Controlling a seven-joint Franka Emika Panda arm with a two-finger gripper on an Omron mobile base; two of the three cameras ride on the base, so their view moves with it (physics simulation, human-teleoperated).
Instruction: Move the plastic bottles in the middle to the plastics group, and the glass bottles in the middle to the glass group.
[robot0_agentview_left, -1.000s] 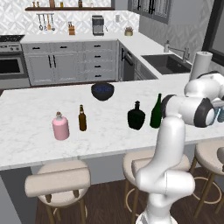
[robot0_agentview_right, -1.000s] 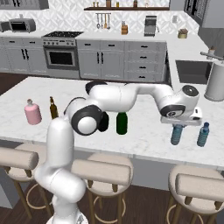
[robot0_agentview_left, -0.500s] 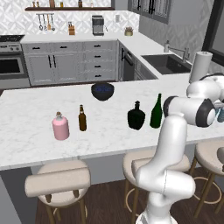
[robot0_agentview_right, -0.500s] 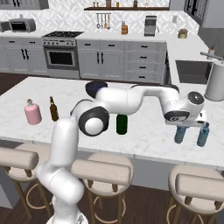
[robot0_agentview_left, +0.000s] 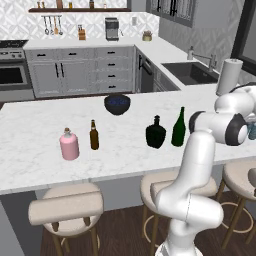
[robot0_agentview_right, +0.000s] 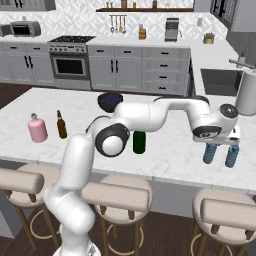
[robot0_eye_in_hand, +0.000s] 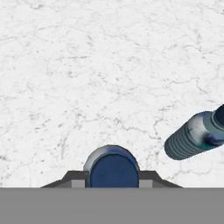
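End effector (robot0_agentview_right: 216, 146) clamped on pale-blue plastic bottle (robot0_agentview_right: 210, 153), upright between its fingers, beside capped blue bottle (robot0_agentview_right: 232, 156).

Glossy white jointed arm (robot0_agentview_right: 150, 112), dark round joints.

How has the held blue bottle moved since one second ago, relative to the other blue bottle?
Yes. In the right base view, the held blue bottle moved right, closer to the other blue bottle.
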